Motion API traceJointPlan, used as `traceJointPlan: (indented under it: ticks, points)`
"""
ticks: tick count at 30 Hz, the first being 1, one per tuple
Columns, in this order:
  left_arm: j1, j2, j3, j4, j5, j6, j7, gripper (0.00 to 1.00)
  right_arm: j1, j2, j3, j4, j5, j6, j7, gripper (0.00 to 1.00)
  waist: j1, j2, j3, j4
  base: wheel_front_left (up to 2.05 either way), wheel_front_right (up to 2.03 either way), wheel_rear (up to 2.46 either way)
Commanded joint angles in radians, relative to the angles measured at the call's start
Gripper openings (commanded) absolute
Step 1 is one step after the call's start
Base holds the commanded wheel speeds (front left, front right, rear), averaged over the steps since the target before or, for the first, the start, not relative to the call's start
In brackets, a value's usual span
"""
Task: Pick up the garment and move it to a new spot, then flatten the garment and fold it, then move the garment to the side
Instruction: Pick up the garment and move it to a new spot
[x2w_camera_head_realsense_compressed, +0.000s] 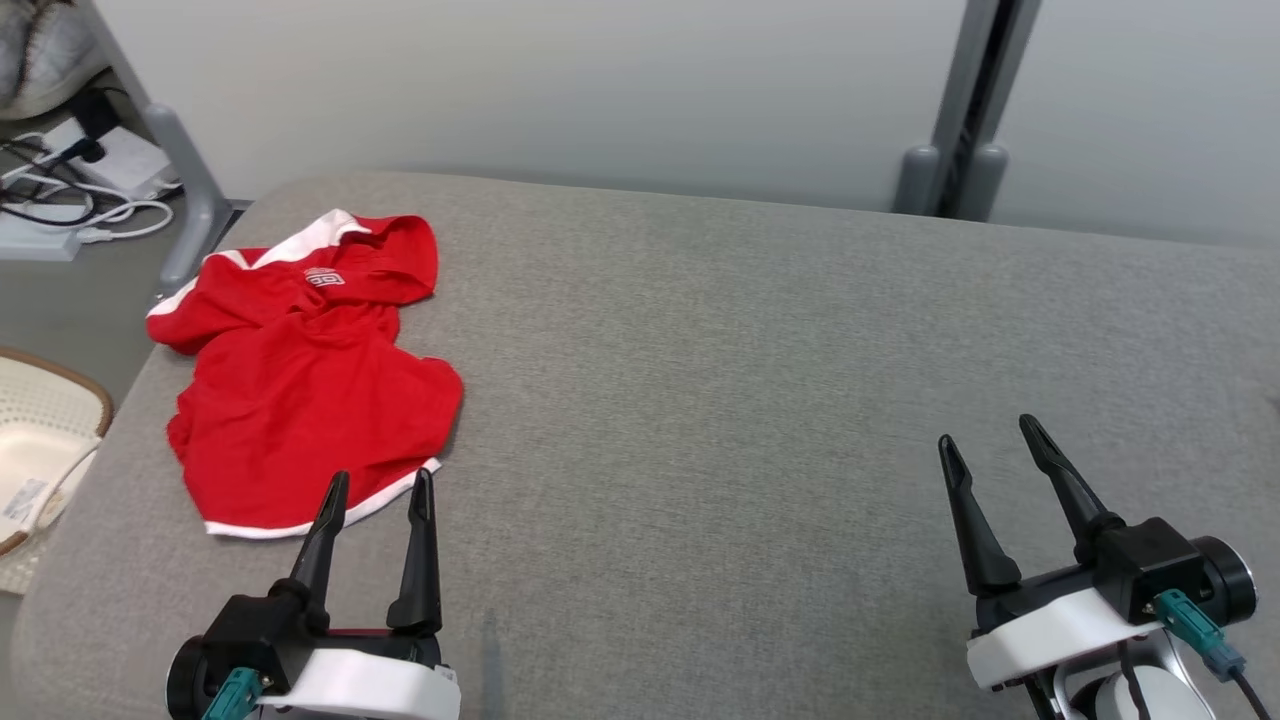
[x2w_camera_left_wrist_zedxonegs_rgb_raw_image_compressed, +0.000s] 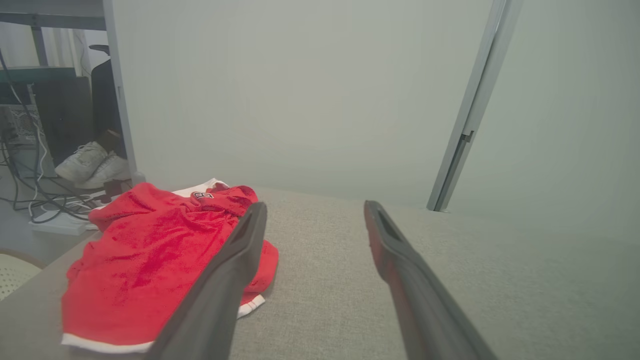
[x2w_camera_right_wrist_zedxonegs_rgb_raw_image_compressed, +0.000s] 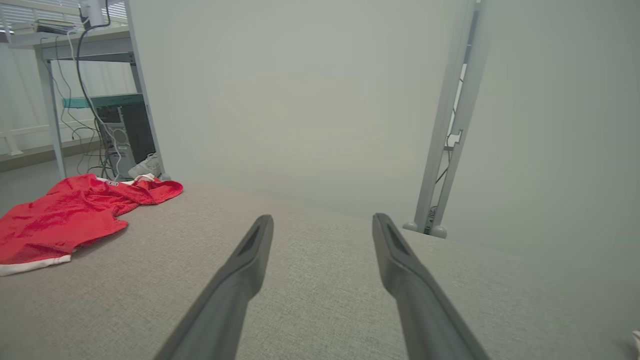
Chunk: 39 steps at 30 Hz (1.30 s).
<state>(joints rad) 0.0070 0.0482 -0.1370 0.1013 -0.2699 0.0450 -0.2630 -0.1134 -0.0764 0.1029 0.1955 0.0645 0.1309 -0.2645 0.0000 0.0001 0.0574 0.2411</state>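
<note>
Fingers of the left gripper (x2w_camera_head_realsense_compressed: 382, 476) stand spread apart, released, with nothing between them; those of the right gripper (x2w_camera_head_realsense_compressed: 987, 430) are parted just as wide and likewise grasp nothing. Directly ahead of the left fingertips lies the crumpled red garment with white trim (x2w_camera_head_realsense_compressed: 300, 400), its white-edged hem nearest the tips and its white collar end farthest from them. In the left wrist view the left-hand finger crosses in front of the red cloth, while the other finger points over the bare grey woven fabric surface (x2w_camera_head_realsense_compressed: 750, 350); whether a tip touches the hem cannot be told. From the right fingers the garment is well apart, far off to their left, and only grey fabric lies ahead of them. Beyond the garment, past the surface's edge, a pair of white shoes (x2w_camera_left_wrist_zedxonegs_rgb_raw_image_compressed: 92, 162) sits among loose cables, and a cream perforated basket with a brown rim (x2w_camera_head_realsense_compressed: 40, 430) lies left of the left fingers.
</note>
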Motion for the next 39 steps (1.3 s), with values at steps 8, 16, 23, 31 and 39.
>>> traceJointPlan:
  ticks: [8,16,23,31,39]
  points:
    - [0.023,0.004,0.024,0.002,0.009,-0.007,0.001,1.00,0.013,-0.011,0.025,0.012,0.013,0.000,-0.002,1.00,0.0000,-0.0001,-0.017,0.138,0.00,0.00,0.00]
    - [0.041,0.004,0.031,0.002,0.011,-0.009,0.001,1.00,0.016,-0.010,0.054,0.027,0.018,0.000,-0.002,1.00,0.0000,-0.0001,-0.026,0.205,0.00,0.00,0.00]
    - [0.045,0.004,0.032,0.000,0.009,-0.004,0.001,1.00,0.018,-0.010,0.057,0.032,0.020,0.000,-0.002,1.00,0.0000,-0.0001,-0.032,0.218,0.00,0.00,0.00]
    - [0.034,0.004,0.039,-0.007,-0.002,0.001,0.001,1.00,0.002,-0.017,0.056,0.034,0.023,0.000,-0.002,1.00,0.0000,-0.0001,-0.017,0.201,0.00,0.00,0.00]
    - [-0.032,0.004,0.073,0.007,-0.001,-0.019,0.001,1.00,-0.041,-0.036,0.065,0.012,-0.014,0.000,-0.002,1.00,0.0000,-0.0001,0.075,0.163,0.00,0.00,0.00]
